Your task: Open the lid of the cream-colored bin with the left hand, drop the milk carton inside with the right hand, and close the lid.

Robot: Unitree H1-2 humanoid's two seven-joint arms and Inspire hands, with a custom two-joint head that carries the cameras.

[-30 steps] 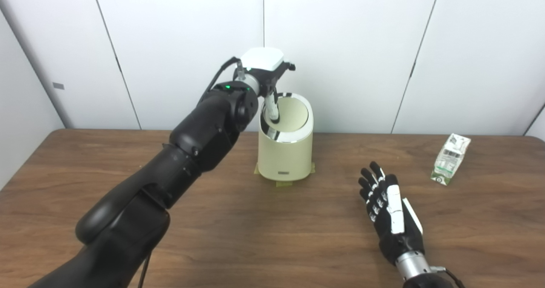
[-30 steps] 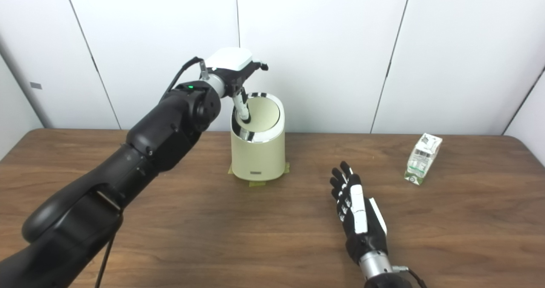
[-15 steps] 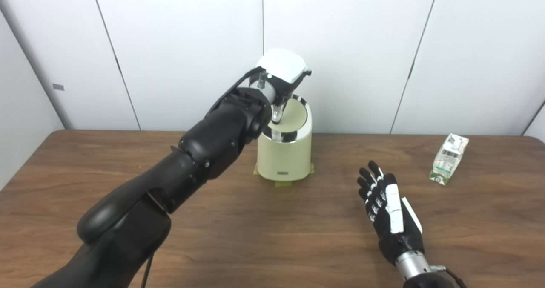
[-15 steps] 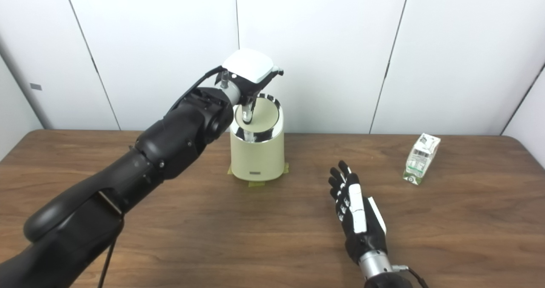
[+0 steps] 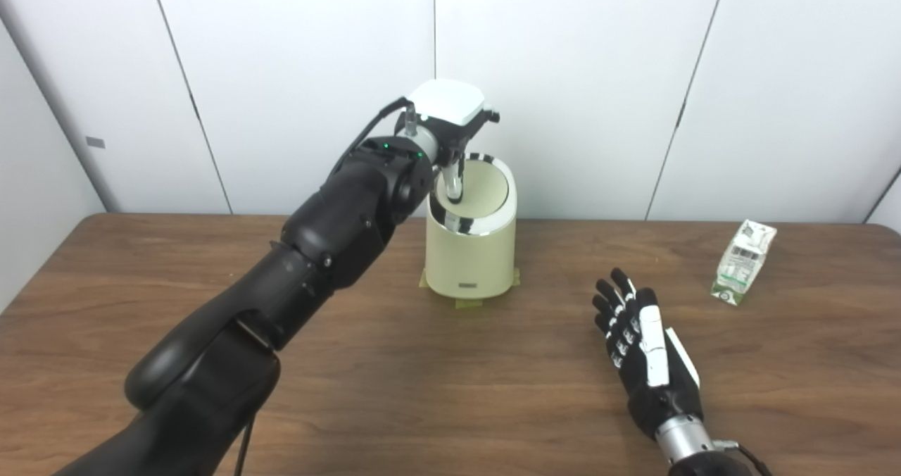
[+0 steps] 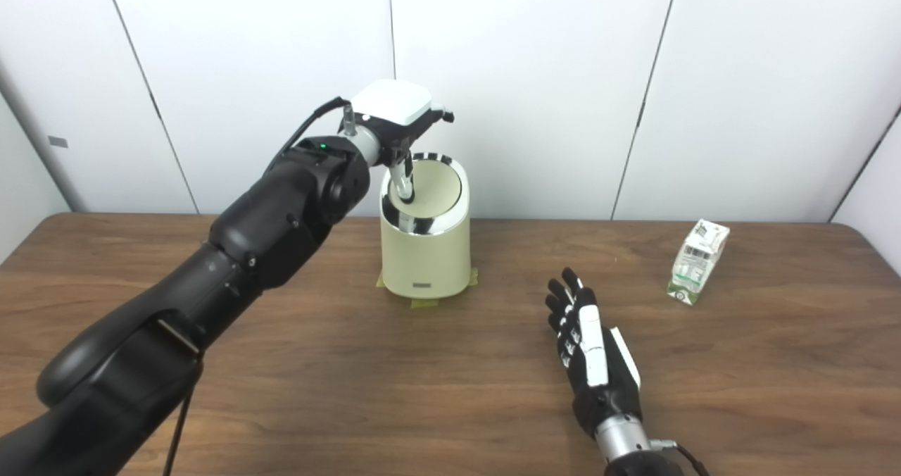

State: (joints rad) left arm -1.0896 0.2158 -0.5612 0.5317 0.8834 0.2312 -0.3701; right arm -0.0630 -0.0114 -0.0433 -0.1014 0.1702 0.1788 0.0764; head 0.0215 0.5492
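Observation:
The cream-colored bin (image 5: 470, 258) stands at the back middle of the table, with a cream lid (image 5: 486, 191) set in a chrome ring. My left hand (image 5: 450, 117) is above the bin's left rim, its white back facing me. One of its fingers (image 5: 454, 180) reaches down onto the left part of the lid. The hand holds nothing. The milk carton (image 5: 744, 261) stands upright at the far right of the table, also in the right eye view (image 6: 697, 261). My right hand (image 5: 644, 349) is open and empty, fingers spread, between the bin and the carton, nearer me.
The bin stands on strips of tape (image 5: 468, 302) on the brown wooden table (image 5: 394, 377). White wall panels close the back just behind the bin. My left arm (image 5: 310, 251) stretches across the table's left half.
My left hand has stayed in about the same place over the bin. Its finger stays on the lid. The right hand and carton have not moved.

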